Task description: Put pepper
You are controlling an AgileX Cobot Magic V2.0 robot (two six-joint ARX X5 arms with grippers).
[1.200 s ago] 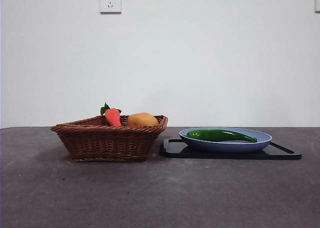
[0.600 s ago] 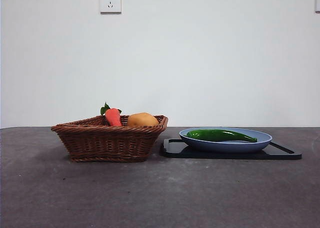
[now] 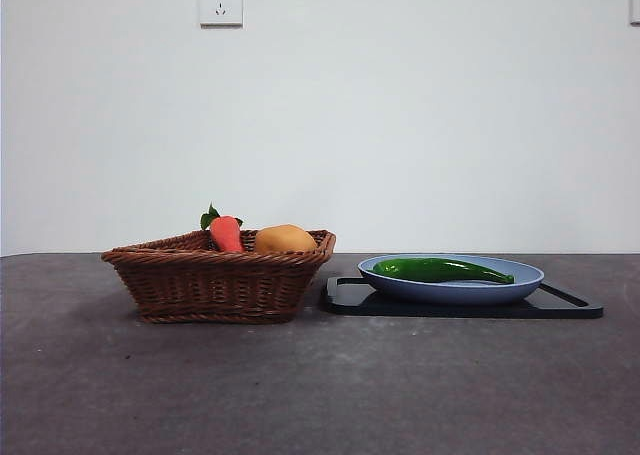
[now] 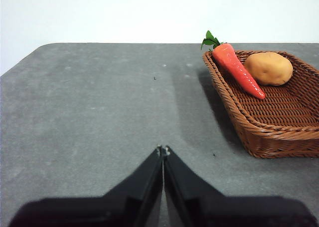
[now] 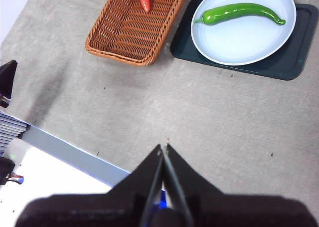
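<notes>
The dark green pepper (image 3: 442, 270) lies across a blue plate (image 3: 400, 287) that sits on a black tray (image 3: 345, 297), right of centre in the front view. The right wrist view shows the pepper (image 5: 239, 12) on the plate (image 5: 234, 45) from high above. My right gripper (image 5: 163, 148) is shut and empty, far from the pepper, above the table's near edge. My left gripper (image 4: 163, 149) is shut and empty, low over bare table beside the wicker basket (image 4: 259, 132). Neither arm shows in the front view.
The brown wicker basket (image 3: 215, 287) stands left of the tray and holds a red-orange carrot with green leaves (image 3: 225, 232) and a rounded orange-yellow fruit (image 3: 285, 239). A white wall socket (image 3: 220, 2) is on the back wall.
</notes>
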